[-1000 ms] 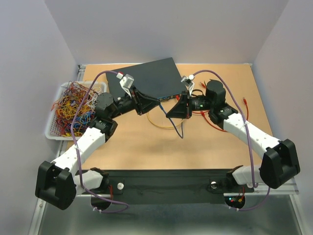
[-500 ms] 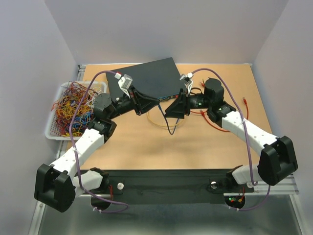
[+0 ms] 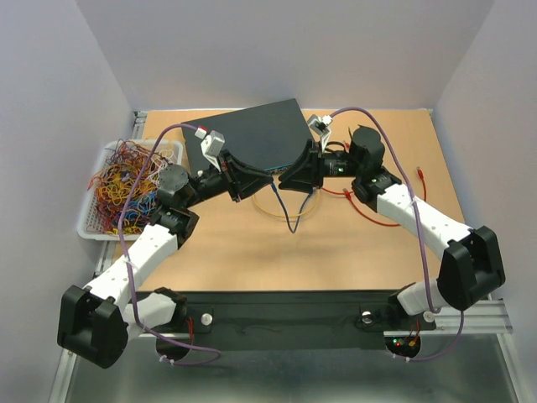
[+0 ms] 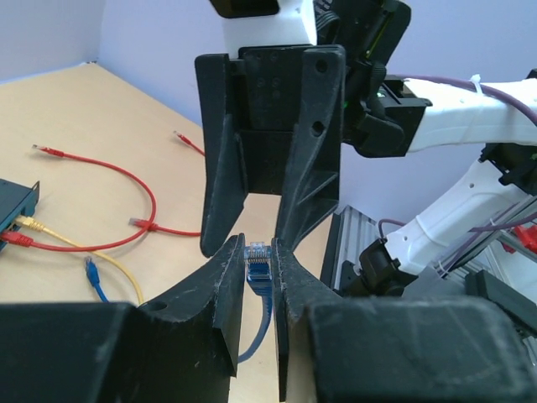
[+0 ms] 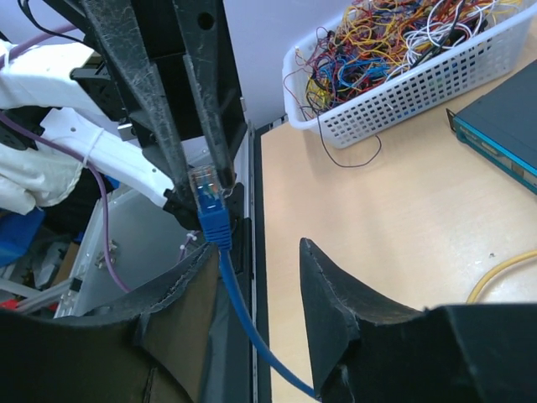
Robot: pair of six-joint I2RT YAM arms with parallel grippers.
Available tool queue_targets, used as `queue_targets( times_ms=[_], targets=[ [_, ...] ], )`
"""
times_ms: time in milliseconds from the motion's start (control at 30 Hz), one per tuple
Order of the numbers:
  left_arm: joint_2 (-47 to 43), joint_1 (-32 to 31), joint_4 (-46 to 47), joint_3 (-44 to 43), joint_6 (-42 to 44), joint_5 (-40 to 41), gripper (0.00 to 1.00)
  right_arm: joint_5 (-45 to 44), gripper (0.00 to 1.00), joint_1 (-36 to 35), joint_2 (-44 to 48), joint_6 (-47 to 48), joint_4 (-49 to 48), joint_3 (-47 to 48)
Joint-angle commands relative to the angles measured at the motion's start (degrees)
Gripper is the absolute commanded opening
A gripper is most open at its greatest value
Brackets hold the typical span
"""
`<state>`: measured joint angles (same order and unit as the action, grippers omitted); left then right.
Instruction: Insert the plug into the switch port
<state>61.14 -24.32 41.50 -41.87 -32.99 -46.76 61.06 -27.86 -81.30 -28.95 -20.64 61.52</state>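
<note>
The dark blue-grey switch (image 3: 252, 134) lies at the back of the table; its edge also shows in the right wrist view (image 5: 503, 138) and the left wrist view (image 4: 17, 206). My left gripper (image 4: 256, 243) is shut on the blue plug (image 4: 258, 264), whose clear tip points up. In the top view it (image 3: 265, 174) sits in front of the switch's near edge. My right gripper (image 5: 254, 248) is open, its jaws facing the left gripper tip to tip (image 3: 284, 180). The plug (image 5: 207, 200) hangs just ahead of its left finger (image 5: 180, 281). The blue cable (image 3: 289, 218) trails down onto the table.
A white wire basket (image 3: 92, 220) full of tangled coloured wires stands at the left edge. A yellow cable loop (image 3: 270, 213) and red cables (image 3: 377, 220) lie on the wood in front and to the right of the switch; some are plugged into it.
My right gripper has moved left and back toward the left gripper until the two meet tip to tip. The blue cable's loose end has swung back with it.
</note>
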Motion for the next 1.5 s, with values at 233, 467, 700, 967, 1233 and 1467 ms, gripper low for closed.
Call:
queue_targets(
  times_ms=[233,467,700,967,1233,1467],
  targets=[
    [-1.56,-0.12,3.88,0.65,-1.99,1.13,0.0,0.65,0.46,-1.32,-0.8,-4.97,-12.22,0.36],
    [-2.52,-0.03,-8.85,-2.25,-2.25,13.08,0.0,-2.34,0.48,-2.99,2.46,-3.22,-11.88,-1.05],
    [-3.05,-0.47,-23.12,-7.88,-2.95,25.75,0.0,-18.57,0.52,-8.77,2.81,14.93,12.67,5.01],
    [-2.96,-1.96,-24.79,-9.81,-4.19,27.6,0.0,-47.85,0.51,-19.94,-2.9,23.41,23.8,12.13],
    [-3.4,-2.23,-29.44,-10.95,-1.38,31.63,0.0,-57.01,0.47,-23.12,-0.02,25.61,24.42,12.67],
    [-3.4,-2.14,-31.21,-11.39,0.56,33.58,0.0,-65.97,0.47,-23.3,4.13,26.66,24.69,10.73]
  ],
)
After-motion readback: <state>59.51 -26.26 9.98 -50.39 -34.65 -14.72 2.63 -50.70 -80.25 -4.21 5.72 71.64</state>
